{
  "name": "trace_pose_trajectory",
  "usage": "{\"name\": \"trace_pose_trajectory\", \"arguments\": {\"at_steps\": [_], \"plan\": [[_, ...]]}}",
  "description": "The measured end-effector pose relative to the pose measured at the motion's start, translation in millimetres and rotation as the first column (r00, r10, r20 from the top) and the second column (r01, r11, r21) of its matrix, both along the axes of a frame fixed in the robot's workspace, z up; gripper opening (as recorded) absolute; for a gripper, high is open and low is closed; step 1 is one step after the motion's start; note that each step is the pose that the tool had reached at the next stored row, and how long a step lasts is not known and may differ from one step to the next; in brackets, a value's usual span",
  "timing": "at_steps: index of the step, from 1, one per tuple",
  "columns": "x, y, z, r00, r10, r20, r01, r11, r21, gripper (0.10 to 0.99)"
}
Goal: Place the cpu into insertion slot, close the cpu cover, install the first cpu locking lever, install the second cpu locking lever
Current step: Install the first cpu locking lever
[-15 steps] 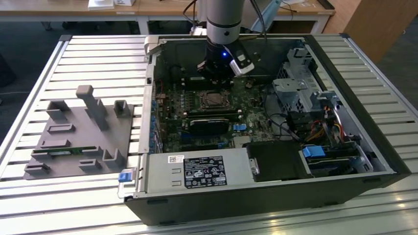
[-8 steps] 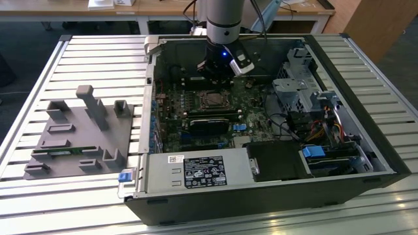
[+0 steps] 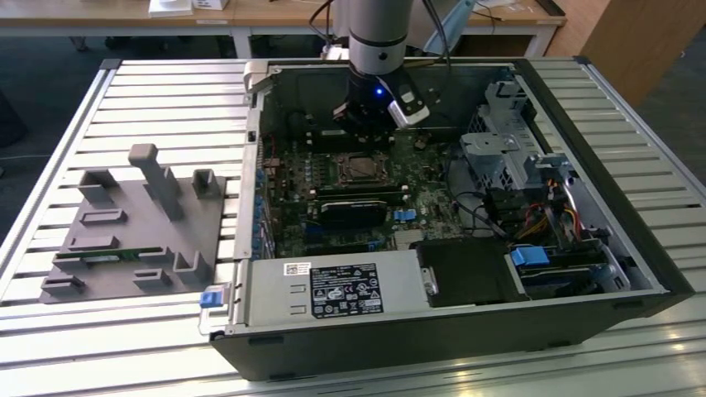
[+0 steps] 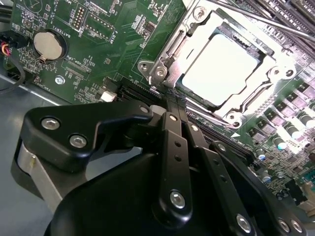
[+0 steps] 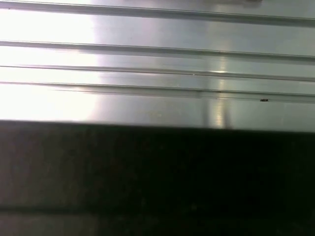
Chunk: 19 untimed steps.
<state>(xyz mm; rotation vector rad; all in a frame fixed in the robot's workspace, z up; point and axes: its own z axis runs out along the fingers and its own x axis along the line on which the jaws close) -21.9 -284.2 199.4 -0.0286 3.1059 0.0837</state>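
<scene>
I have the gripper (image 3: 369,124) down inside the open computer case (image 3: 617,248), hanging over the far part of the motherboard (image 3: 331,194) just behind the socket. In the second wrist view the gripper (image 4: 170,105) shows its jaws drawn together with nothing between them, their tips just short of the socket's near corner. The cpu (image 4: 220,70) sits flat in the socket, its pale metal top facing up; it is square, so no long axis stands out, and its sides run parallel with the socket frame. The cpu cover (image 4: 246,101) lies down around it, the chip showing through its window. A thin locking lever (image 4: 256,19) runs along the socket's far side, close to the memory slots. Room is tight: the case wall (image 3: 264,107) stands to the exterior view's left, the drive cage (image 3: 497,153) to its right, and the black card (image 3: 359,207) lies just in front of the socket. A grey fixture block (image 3: 138,223) rests well apart on the slatted worktop (image 3: 66,107).
</scene>
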Motion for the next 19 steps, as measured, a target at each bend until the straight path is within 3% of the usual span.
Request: {"name": "trace_pose_trajectory", "arguments": {"at_steps": [12,19], "plan": [[0.1,0.3,1.6,1.0000,0.000,0.0005,0.000,1.0000,-0.003,0.106],[0.4,0.3,-1.1,1.0000,0.000,-0.0002,0.000,0.9995,-0.031,0.106]]}}
